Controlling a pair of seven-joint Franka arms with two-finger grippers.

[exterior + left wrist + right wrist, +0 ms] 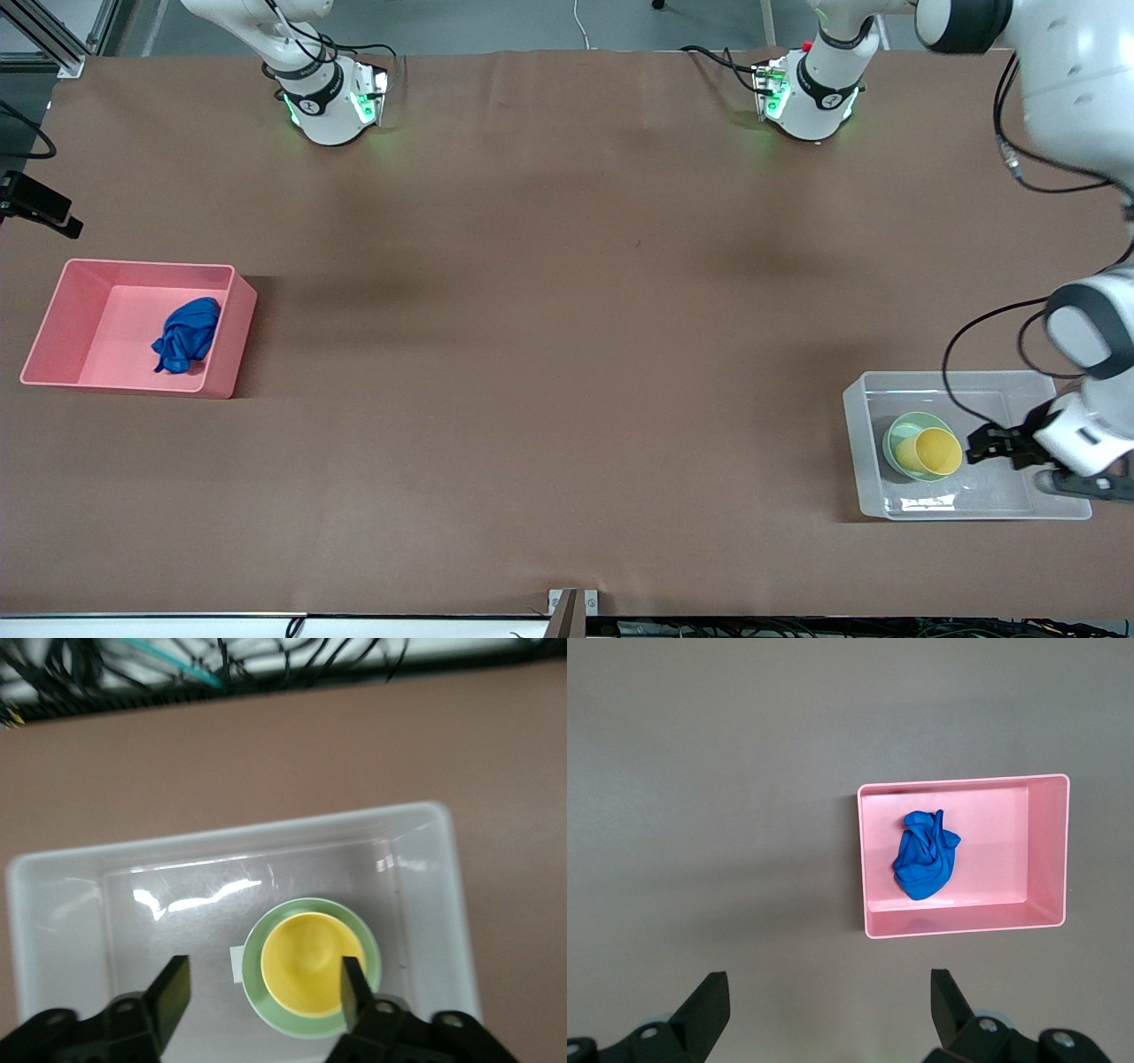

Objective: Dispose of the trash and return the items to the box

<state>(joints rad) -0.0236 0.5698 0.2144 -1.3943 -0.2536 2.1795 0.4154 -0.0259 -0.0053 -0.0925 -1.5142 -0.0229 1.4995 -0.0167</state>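
Observation:
The blue trash wad [186, 335] lies in the pink bin [80, 306]; both also show in the right wrist view, the wad [925, 859] inside the bin [1045, 850]. The yellow cup [928, 451] stands in the mint-green bowl [897, 434] inside the clear box [992, 399]. My left gripper [979, 446] is open and empty, well above the box. In the left wrist view the cup [306, 961] and bowl [368, 948] lie by one finger of the gripper [264, 988]. My right gripper [830, 1001] is open, high over bare table.
The pink bin sits toward the right arm's end of the table, the clear box [53, 930] toward the left arm's end near the table edge. A white label [236, 964] lies on the box floor. Cables [177, 665] run along the table edge.

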